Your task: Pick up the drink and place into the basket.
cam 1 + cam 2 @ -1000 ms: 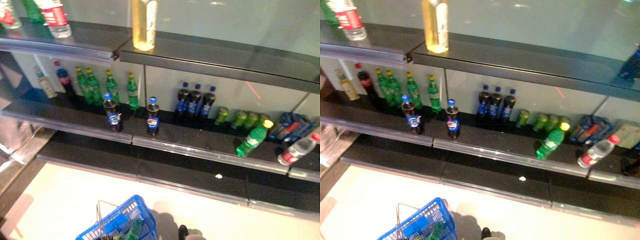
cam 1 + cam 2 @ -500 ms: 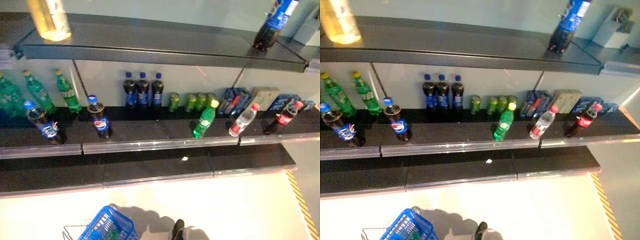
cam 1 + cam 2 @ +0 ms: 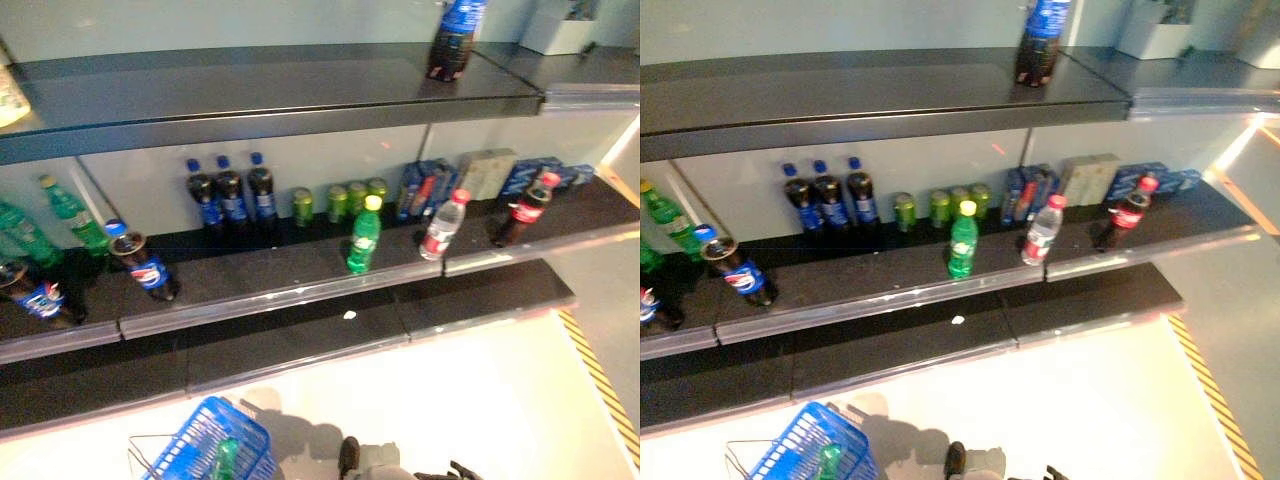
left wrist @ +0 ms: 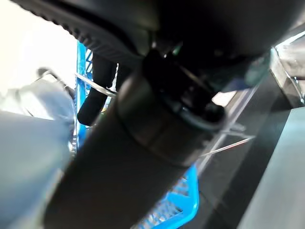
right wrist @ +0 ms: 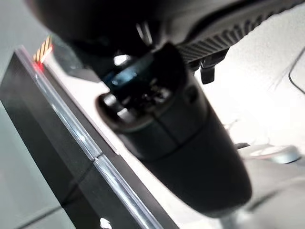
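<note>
The blue basket (image 3: 205,452) hangs low at the left, above the pale floor, with a green bottle (image 3: 225,458) inside it. In the left wrist view my left hand (image 4: 102,90) has a finger curled round the basket's thin wire handle (image 4: 224,145). On the middle shelf (image 3: 300,290) a green bottle with a yellow cap (image 3: 363,235) stands near the front. Beside it are a clear water bottle (image 3: 441,225) and a red-capped cola bottle (image 3: 523,210). My right hand (image 3: 450,471) hangs low at the right with relaxed fingers, empty and far from the shelf.
Dark cola bottles with blue caps (image 3: 232,195) and green cans (image 3: 340,200) stand at the shelf's back. Tilted cola bottles (image 3: 145,268) and green bottles (image 3: 70,215) are at the left. A blue-labelled bottle (image 3: 452,38) stands on the top shelf. A yellow-black floor stripe (image 3: 600,385) runs at the right.
The camera has swung to the right, so the shelves have slid left in the picture. The blue basket still hangs low at the left.
</note>
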